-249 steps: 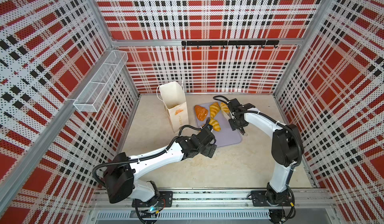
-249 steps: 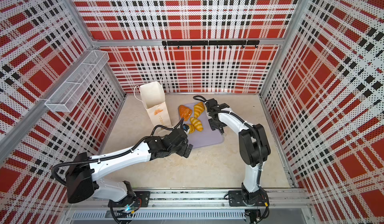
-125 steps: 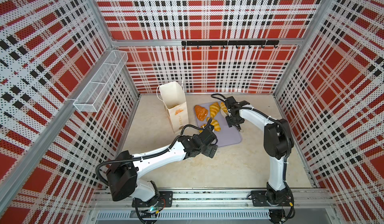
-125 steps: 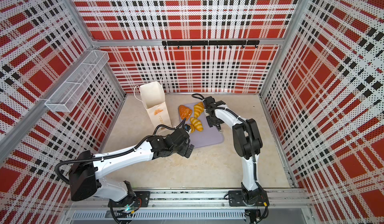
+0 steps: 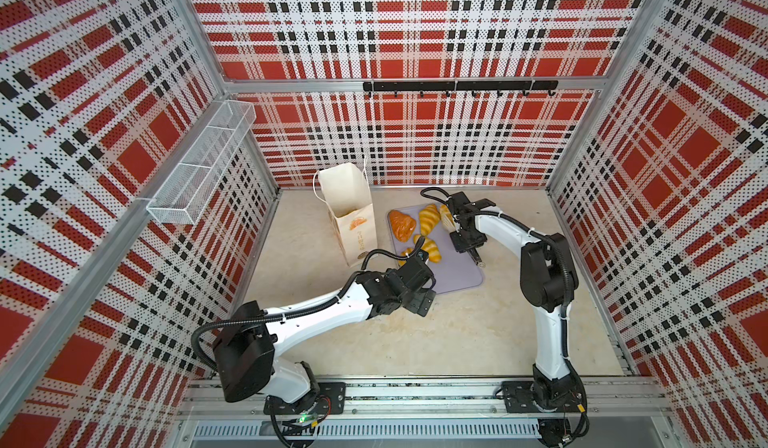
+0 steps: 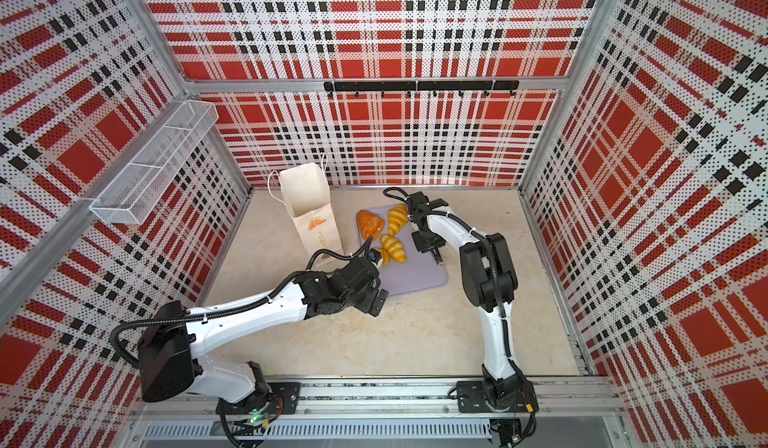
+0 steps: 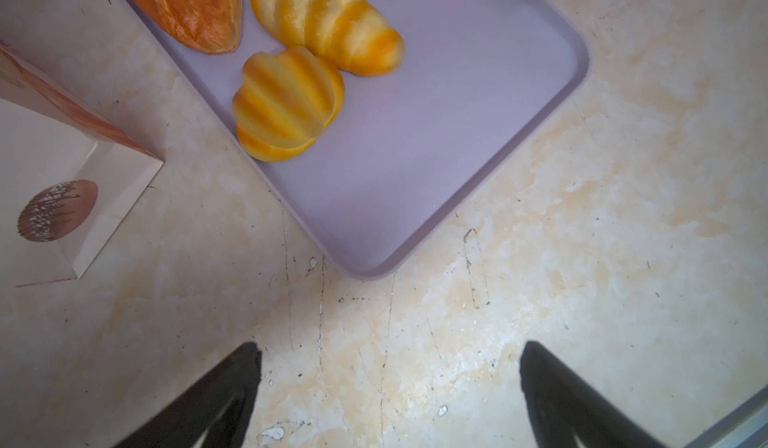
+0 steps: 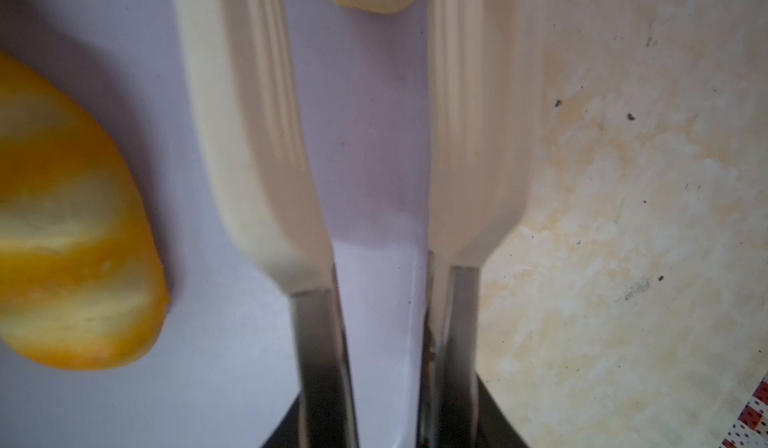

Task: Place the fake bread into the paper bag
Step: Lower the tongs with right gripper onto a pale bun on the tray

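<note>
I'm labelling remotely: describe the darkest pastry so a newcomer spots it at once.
Find the lilac tray beside the upright paper bag. At its far corner nearest the bag lies the reddish-brown pastry. Its neighbours are golden-yellow and striped.

Bright, even light, soft shadows; top-view edges bow; tongs and fake bread blur close up

Passable: bare near half of flat lilac rectangular tray. Obstacles: glossy golden toy pastries crowding far half; tall cream paper bag beside left edge.
</note>
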{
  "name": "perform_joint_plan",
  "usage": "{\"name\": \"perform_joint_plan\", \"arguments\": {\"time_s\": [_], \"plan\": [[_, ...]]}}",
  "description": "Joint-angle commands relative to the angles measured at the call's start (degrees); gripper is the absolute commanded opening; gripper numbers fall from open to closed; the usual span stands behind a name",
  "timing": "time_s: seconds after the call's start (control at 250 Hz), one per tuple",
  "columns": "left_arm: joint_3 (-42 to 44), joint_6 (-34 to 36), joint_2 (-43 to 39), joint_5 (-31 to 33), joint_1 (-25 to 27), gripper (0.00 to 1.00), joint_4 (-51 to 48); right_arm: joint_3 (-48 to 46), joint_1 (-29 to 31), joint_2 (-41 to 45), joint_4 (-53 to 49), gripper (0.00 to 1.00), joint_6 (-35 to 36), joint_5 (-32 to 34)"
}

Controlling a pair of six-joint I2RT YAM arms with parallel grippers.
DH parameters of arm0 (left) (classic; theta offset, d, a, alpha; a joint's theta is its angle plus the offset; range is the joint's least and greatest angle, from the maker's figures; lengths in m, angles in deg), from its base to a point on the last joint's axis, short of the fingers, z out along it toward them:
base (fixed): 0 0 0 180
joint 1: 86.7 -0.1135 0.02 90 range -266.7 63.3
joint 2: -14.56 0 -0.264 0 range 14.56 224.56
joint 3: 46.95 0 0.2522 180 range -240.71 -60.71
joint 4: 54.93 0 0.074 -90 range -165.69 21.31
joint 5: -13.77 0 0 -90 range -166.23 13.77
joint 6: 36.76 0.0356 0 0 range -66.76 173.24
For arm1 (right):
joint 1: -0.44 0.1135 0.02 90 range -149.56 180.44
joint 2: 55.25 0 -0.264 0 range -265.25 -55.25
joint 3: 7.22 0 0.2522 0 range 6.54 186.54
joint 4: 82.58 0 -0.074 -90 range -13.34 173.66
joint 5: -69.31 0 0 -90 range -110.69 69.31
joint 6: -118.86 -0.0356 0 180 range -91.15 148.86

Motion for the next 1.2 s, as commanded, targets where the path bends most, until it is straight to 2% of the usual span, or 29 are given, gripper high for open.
{"name": "perform_joint_plan", "arguments": {"time_s": [0.0,0.352,0.512,0.748,1.012,1.196], "plan": [[-1.19,0.06,-0.40,0.92,0.51,1.00,-0.93,-3.25,-0.07,4.10,-0.44,0.37,0.68,-2.03],[-1.27,0.16,-0.16,0.82,0.69,0.99,-0.82,-17.23,1.07,17.38,-2.48,0.38,0.05,-3.17],[-1.62,0.27,0.28,0.55,0.79,0.99,-0.49,-20.87,1.80,19.56,-2.12,0.40,2.36,-4.66],[-2.93,0.48,0.89,0.32,1.10,0.99,-0.58,-20.28,2.82,19.17,-2.36,0.42,4.27,-3.78],[-3.12,0.41,0.34,1.33,1.19,0.99,-1.55,-18.56,2.82,19.59,-2.75,0.52,1.83,-1.98],[-2.68,0.41,0.06,1.48,1.23,0.99,-2.21,-18.60,3.16,19.17,-2.31,0.53,0.21,-2.00]]}}
